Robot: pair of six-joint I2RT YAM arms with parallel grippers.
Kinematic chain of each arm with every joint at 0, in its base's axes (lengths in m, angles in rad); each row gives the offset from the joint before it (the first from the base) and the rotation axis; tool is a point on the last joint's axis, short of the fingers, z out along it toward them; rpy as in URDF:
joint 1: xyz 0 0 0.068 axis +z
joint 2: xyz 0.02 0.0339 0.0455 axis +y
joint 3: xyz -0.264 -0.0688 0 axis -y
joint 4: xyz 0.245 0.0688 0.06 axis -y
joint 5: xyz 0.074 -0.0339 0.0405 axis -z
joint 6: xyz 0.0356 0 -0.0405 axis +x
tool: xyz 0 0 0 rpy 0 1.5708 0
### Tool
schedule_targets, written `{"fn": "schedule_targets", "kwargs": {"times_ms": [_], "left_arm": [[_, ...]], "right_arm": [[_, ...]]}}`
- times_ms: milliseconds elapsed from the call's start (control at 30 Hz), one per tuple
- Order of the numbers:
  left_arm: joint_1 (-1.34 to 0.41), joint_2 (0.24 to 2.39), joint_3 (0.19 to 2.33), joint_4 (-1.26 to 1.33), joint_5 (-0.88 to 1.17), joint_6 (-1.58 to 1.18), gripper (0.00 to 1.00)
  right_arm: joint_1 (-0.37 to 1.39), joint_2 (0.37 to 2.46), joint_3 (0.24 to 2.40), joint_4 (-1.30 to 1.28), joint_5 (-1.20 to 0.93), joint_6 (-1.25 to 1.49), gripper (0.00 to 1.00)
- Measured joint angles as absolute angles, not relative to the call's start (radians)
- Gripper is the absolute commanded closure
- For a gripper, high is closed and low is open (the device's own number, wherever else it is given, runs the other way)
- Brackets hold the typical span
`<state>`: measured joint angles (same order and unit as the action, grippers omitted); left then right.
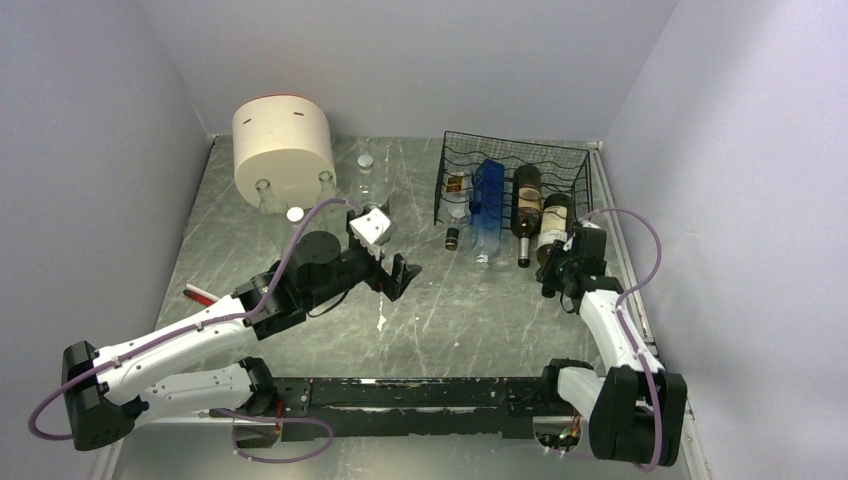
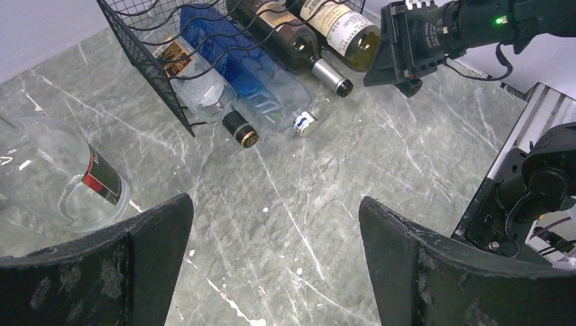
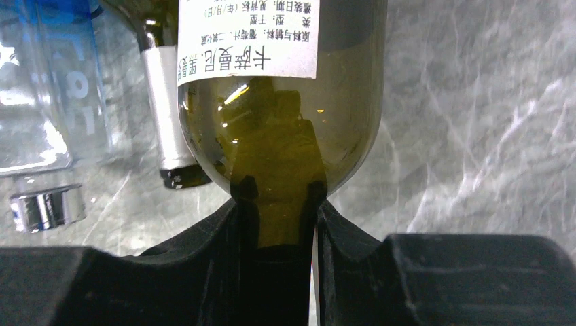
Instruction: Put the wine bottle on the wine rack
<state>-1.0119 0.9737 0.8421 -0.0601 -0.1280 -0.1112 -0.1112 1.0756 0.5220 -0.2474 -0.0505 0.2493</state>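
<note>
Marbled table (image 1: 450,320): wine rack (image 1: 512,150) holds bottles (image 1: 488,205); right tool (image 3: 278,200) clamps wine bottle (image 3: 285,129).

The left arm (image 1: 170,345) stretches from its base at the near left toward the middle of the scene, with the forearm angled far and right. Its pincer (image 2: 275,265) is spread wide and grips nothing. The right arm (image 1: 612,325) rises from the near right and bends toward the far side. Its pincer (image 3: 278,217) is clamped on the neck of the wine bottle (image 3: 278,136). The wrist is tilted about halfway between level and straight down.
</note>
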Motion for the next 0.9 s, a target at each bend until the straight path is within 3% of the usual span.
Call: {"fn": "schedule_targets", "kwargs": {"times_ms": [200,367,633,900], "left_arm": [[-1.013,0.981,0.844,-0.060,-0.127,-0.111,0.04],[-1.013,0.990,0.844,-0.062,-0.126,-0.111,0.05],[-1.017,0.992,0.861,-0.075,-0.126,-0.111,0.05],[-1.018,0.992,0.871,-0.094,-0.126,-0.111,0.04]], "right_arm": [[-0.111,1.182,0.521,-0.101,-0.013,0.144,0.99],[-0.112,1.304,0.583,-0.032,0.024,0.029,0.89],[-0.111,1.384,0.638,-0.011,0.072,-0.081,0.80],[-0.112,1.435,0.661,0.036,0.106,-0.089,0.54]]}}
